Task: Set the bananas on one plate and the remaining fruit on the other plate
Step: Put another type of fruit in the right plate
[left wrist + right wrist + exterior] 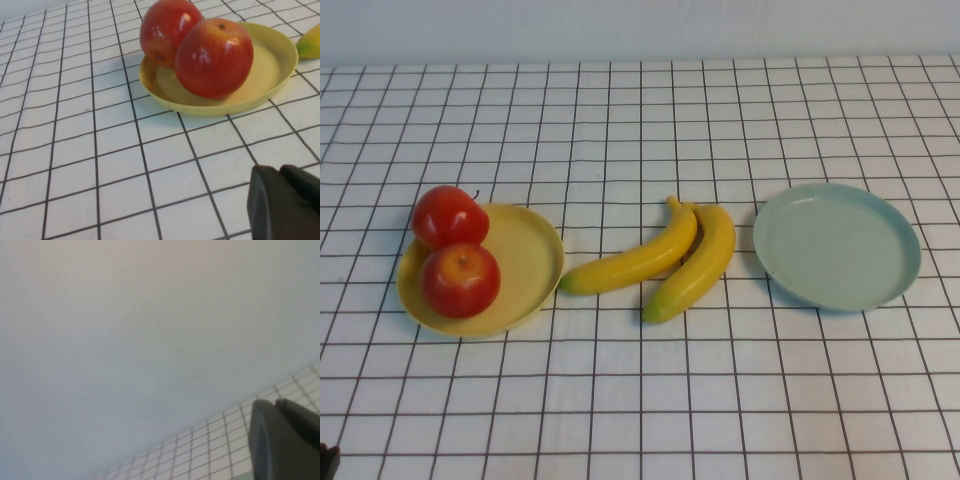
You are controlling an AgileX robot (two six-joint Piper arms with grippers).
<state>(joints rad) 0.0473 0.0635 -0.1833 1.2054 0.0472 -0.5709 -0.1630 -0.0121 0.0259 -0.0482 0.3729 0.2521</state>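
Two red apples [450,215] [460,280] lie on the yellow plate [535,250] at the left. Two yellow bananas [635,262] [695,265] lie side by side on the cloth in the middle. The pale blue-green plate [835,245] at the right holds nothing. My left gripper [279,169] is shut and empty, near the table's front left, short of the yellow plate [270,60] and the apples [215,57]; a banana tip [310,42] shows beyond. My right gripper [274,402] is shut and empty, raised and facing the wall, outside the high view.
The table is covered by a white cloth with a black grid [640,400]. A pale wall [640,25] runs along the far edge. A dark bit of my left arm [326,460] shows at the front left corner.
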